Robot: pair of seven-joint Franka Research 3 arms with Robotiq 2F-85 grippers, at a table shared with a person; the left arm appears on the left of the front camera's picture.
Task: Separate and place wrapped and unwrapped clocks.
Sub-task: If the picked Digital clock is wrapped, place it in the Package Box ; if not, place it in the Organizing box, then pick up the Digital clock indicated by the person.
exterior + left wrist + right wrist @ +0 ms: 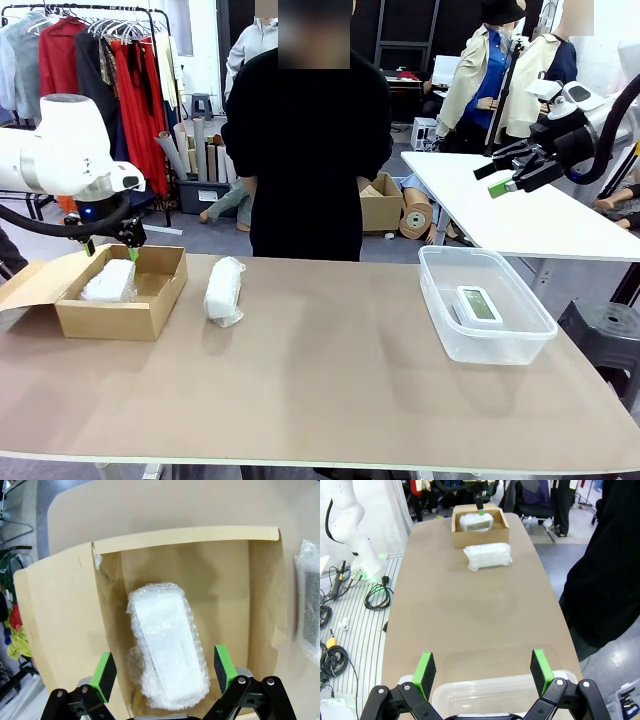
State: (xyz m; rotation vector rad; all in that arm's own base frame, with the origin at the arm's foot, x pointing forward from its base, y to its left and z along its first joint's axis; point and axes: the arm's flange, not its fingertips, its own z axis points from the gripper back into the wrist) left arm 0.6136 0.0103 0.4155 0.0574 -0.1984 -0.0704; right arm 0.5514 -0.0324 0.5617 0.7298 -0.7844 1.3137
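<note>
Tan bench: loose wrapped clock just right of cardboard box, long axis toward person; left pincer nearer, open over box; right pincer open.

Directly beneath the left gripper one wrapped clock lies in the box. The other wrapped clock lies on the table just outside the box, on the side toward the right gripper. Under that gripper, apparently well below it, stands the tub, with the bare clock inside.
</note>
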